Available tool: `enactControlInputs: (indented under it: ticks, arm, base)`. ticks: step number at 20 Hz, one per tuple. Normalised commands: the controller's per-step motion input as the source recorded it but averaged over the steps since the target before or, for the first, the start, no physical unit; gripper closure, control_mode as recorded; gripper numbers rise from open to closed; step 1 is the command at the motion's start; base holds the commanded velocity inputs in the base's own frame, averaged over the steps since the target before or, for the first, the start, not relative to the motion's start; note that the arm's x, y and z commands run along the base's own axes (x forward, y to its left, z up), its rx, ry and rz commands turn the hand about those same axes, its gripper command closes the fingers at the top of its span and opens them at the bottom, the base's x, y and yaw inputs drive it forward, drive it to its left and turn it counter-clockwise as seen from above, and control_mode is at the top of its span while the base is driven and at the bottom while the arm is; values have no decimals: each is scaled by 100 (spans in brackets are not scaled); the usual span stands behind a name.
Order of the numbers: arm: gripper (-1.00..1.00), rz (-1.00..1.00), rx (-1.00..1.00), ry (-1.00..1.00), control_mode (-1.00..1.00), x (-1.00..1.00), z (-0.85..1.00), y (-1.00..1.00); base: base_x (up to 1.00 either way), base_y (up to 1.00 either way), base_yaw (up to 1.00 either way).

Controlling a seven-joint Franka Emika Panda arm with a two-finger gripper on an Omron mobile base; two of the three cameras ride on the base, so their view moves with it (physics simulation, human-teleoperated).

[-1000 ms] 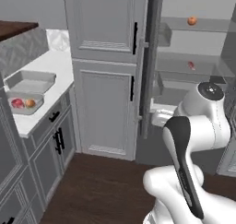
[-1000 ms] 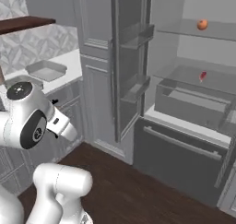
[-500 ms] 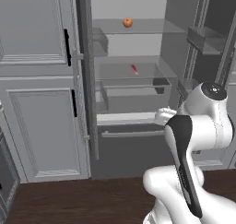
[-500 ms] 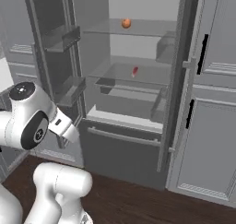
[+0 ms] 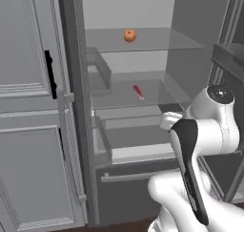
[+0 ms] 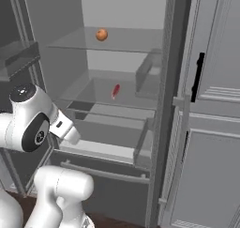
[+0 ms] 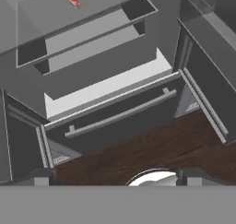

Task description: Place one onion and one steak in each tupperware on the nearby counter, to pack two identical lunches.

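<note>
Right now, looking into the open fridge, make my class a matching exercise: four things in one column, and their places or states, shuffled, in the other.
Things:
1. onion
2. steak
3. drawer handle
4. gripper

Places or states:
A. open, holding nothing
B. top glass shelf
C. across the bottom drawer front
D. glass shelf below the top one

Pairs: 1-B, 2-D, 3-C, 4-A
</note>
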Motion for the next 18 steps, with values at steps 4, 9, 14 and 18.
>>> enactControlInputs:
  ticks: [4,9,14,18]
  arm:
    - [-100,0,0,0,100,0,0,0]
    - [-100,0,0,0,100,0,0,0]
    - [-100,6,-2,-33,-100,54,59,-2]
    - [-100,12,-13,-16,-100,93,23,3]
  base:
    - [100,3,-12]
    - [92,-10,-9]
    - [0,0,0]
    - [0,0,0]
